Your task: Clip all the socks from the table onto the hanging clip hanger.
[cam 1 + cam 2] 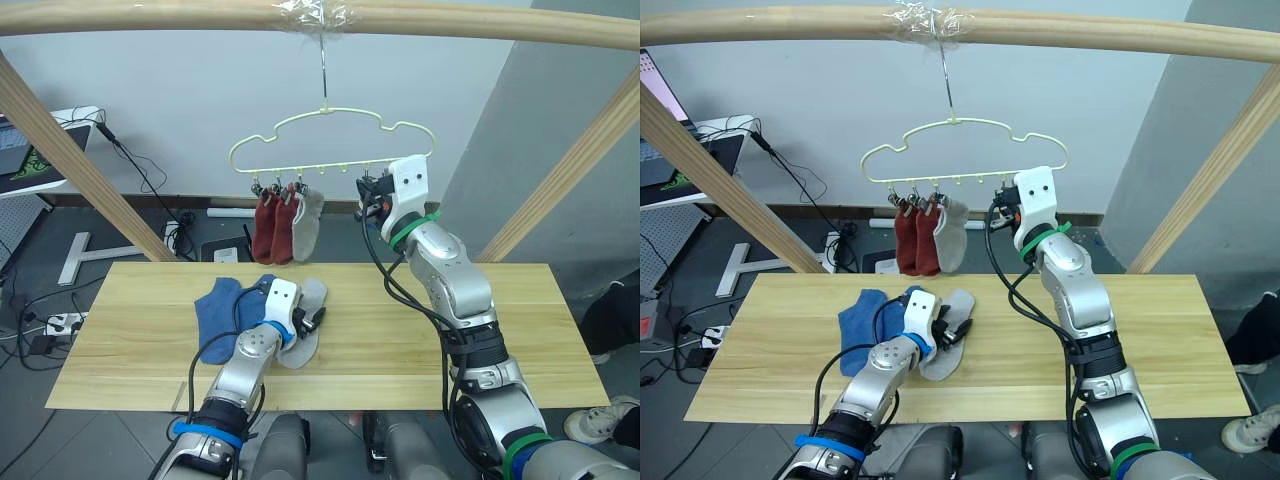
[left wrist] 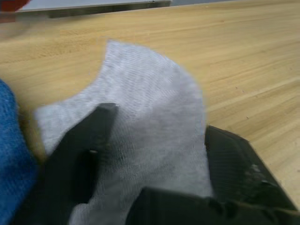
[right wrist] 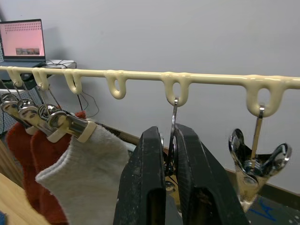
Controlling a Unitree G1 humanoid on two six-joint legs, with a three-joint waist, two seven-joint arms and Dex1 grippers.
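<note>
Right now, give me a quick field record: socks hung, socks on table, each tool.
hung: two rust-red socks and one grey sock clipped on the clip hanger
on table: grey sock and blue socks lying on the table
left tool: down at the tabletop grey sock, fingers open astride it
right tool: raised at the hanger, fingers closed on a metal clip
empty clip: hangs beside the held one
</note>
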